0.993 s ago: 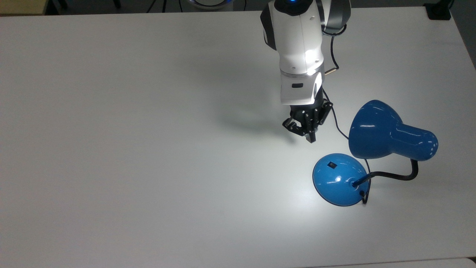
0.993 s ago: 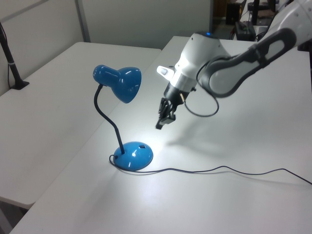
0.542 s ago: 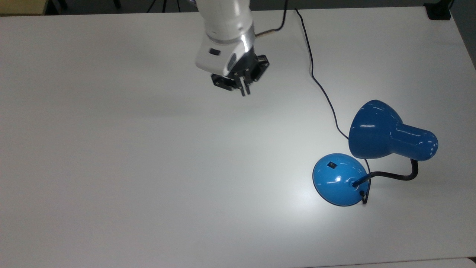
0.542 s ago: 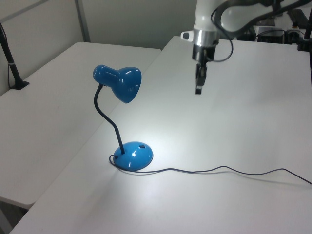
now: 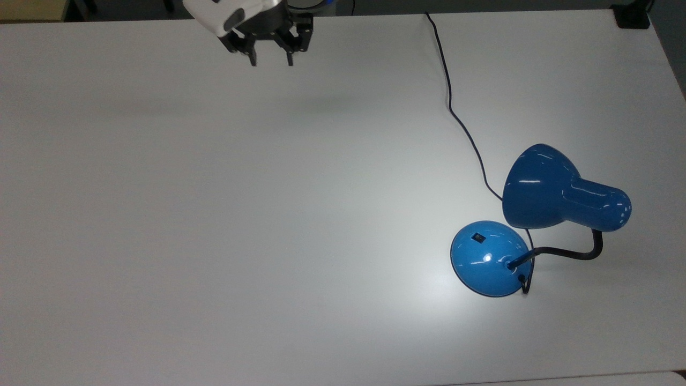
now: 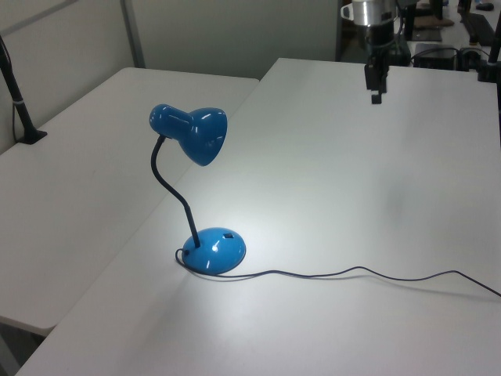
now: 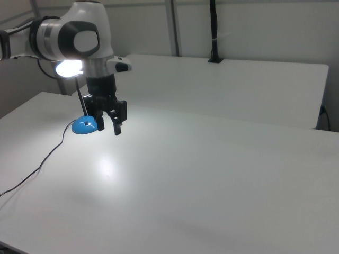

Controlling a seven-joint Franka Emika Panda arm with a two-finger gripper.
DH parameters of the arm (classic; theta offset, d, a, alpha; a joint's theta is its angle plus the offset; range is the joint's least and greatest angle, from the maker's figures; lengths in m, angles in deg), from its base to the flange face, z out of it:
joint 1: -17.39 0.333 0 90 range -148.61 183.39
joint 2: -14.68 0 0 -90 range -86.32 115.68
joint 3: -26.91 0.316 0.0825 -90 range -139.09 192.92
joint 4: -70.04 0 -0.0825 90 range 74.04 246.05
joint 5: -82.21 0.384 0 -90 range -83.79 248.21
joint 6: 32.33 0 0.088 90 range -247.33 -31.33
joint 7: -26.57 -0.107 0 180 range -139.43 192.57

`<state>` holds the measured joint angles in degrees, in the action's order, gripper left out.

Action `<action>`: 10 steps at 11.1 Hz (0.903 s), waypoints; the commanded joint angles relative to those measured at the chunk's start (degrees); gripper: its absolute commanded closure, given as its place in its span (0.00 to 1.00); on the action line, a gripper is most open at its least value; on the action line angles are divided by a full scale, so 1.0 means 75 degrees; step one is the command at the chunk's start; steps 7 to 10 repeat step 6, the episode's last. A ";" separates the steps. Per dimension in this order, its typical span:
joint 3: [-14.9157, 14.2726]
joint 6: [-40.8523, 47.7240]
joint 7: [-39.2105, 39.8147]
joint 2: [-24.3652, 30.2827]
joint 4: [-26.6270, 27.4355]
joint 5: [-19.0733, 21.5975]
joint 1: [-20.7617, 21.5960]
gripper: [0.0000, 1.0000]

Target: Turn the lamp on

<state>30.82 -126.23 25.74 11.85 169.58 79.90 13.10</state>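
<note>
In the top view my gripper (image 5: 270,60) hangs over the tabletop (image 5: 214,214) at the upper left, fingers (image 5: 252,59) spread and holding nothing. Far to the top view's right stands the lamp (image 5: 541,225), well apart from the gripper, its shade tilted over the base (a bright pool lies there, so I judge it lit). Its cord (image 5: 455,115) trails toward the top edge.

Top view straight down on table (image 5: 214,214), left and right views oblique from opposite sides, all sharing lamp (image 5: 536,225)
</note>
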 commanded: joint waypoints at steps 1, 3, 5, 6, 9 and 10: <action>-0.0052 0.0264 -0.1333 0.0131 -0.0052 -0.0782 -0.0060 0.00; -0.0052 0.0204 -0.0491 0.0131 -0.0204 -0.0514 -0.0247 0.00; -0.0052 -0.0052 -0.0207 0.0131 -0.0205 -0.0419 -0.0353 0.00; -0.0052 -0.0065 -0.0194 0.0096 -0.0205 -0.0384 -0.0353 0.00; -0.0052 -0.0065 -0.0194 0.0096 -0.0205 -0.0384 -0.0353 0.00; -0.0052 -0.0065 -0.0194 0.0096 -0.0205 -0.0384 -0.0353 0.00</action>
